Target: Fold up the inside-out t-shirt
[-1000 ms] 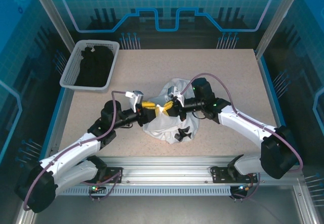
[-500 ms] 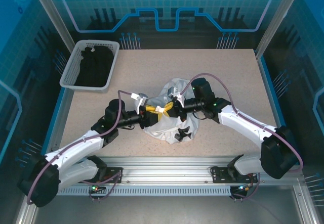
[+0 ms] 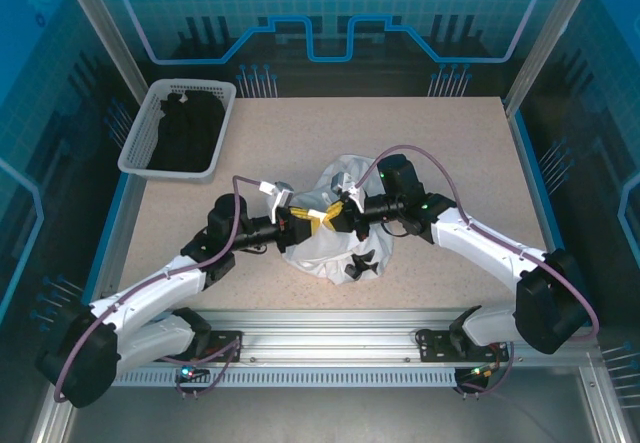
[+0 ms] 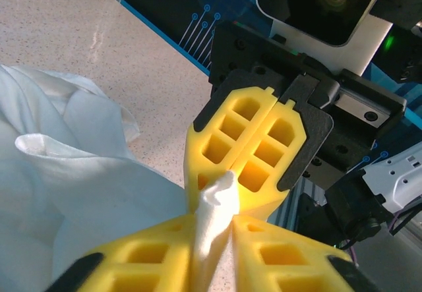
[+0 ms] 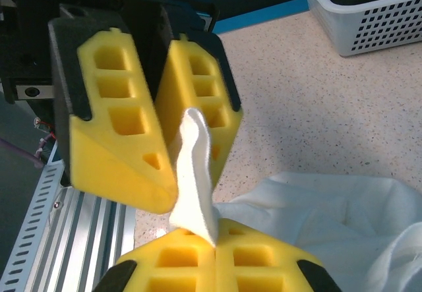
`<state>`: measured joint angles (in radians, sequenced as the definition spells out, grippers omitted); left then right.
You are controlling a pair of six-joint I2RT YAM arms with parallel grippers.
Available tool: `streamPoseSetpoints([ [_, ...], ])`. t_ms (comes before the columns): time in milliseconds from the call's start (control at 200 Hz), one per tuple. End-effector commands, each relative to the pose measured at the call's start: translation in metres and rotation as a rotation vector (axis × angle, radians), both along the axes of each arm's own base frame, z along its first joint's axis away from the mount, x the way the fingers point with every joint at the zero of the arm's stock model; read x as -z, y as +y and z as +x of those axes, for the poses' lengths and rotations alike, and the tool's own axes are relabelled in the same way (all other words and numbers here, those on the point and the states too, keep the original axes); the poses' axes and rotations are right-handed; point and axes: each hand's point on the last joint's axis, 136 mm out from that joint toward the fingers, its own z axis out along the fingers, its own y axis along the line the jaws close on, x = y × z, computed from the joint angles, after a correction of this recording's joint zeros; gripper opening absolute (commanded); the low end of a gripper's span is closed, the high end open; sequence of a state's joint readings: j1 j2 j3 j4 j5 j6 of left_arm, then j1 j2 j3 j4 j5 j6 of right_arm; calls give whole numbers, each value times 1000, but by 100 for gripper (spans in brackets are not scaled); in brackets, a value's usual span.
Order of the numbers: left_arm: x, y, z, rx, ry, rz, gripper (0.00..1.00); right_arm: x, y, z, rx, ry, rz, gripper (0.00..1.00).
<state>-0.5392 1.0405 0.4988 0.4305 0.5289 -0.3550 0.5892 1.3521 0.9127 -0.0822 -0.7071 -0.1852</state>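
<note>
1. The right gripper (image 5: 215,242) is clenched on a thin twisted fold of the white wrinkled cloth t-shirt (image 3: 330,255).
2. The left gripper (image 4: 214,221) meets it tip to tip and pinches the same fold just beside it.
3. The t-shirt lies bunched in the middle of the speckled beige table (image 3: 450,163), directly below both grippers.
4. Its sleeves and collar cannot be made out, and the grippers cover its top part.

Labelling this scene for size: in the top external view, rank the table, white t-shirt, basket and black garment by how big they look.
1. table
2. white t-shirt and basket: about alike, not ranked
3. black garment
</note>
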Motion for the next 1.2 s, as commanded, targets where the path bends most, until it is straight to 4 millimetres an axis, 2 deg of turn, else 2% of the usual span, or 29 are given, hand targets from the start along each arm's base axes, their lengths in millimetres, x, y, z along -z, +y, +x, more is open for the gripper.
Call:
streamPoseSetpoints([
  [0,-26,-1,1,13,-76,-34,8,-12,3,-2,-9,-20,9,0],
  [55,-25,0,2,3,-76,-23,0,-11,2,1,13,-8,2,0],
  [85,-25,2,3,-12,-76,-16,0,-8,-1,7,59,5,-18,0],
  [125,-24,7,7,-53,-74,1,0,-1,-9,24,183,25,-75,13],
  [165,-23,14,11,-108,-68,22,0,7,-27,48,373,60,-159,29],
  [220,-21,25,14,-172,-68,51,0,21,-72,84,699,162,-263,48],
  [250,-18,29,14,-190,-65,68,0,28,-92,93,795,233,-279,52],
  [305,-14,35,12,-215,-62,82,0,38,-115,108,888,301,-273,58],
  [380,-8,39,9,-228,-53,84,0,47,-130,128,983,269,-308,60],
  [445,-7,40,8,-232,-41,82,0,55,-131,146,1019,270,-351,60],
  [515,-6,40,7,-232,-32,81,0,68,-122,164,1017,307,-383,60],
  [620,-7,41,6,-232,-30,80,0,94,-105,188,998,377,-417,59],
  [730,-8,42,5,-236,-36,79,0,130,-92,210,992,433,-488,57],
  [800,-11,44,7,-255,-39,76,0,149,-88,221,985,468,-527,49],
  [850,-15,48,10,-287,-40,75,0,153,-87,228,978,477,-529,33],
  [910,-24,57,14,-346,-42,75,0,141,-94,236,991,462,-497,12],
  [965,-38,68,17,-409,-54,72,0,107,-107,240,1008,413,-433,0],
  [1015,-60,77,18,-453,-82,58,0,65,-123,239,1033,353,-353,0],
  [1120,-129,99,14,-509,-170,7,0,-43,-159,223,1095,185,-125,0],
  [1196,-179,115,9,-543,-267,3,0,-104,-191,204,1156,81,-3,0],
])
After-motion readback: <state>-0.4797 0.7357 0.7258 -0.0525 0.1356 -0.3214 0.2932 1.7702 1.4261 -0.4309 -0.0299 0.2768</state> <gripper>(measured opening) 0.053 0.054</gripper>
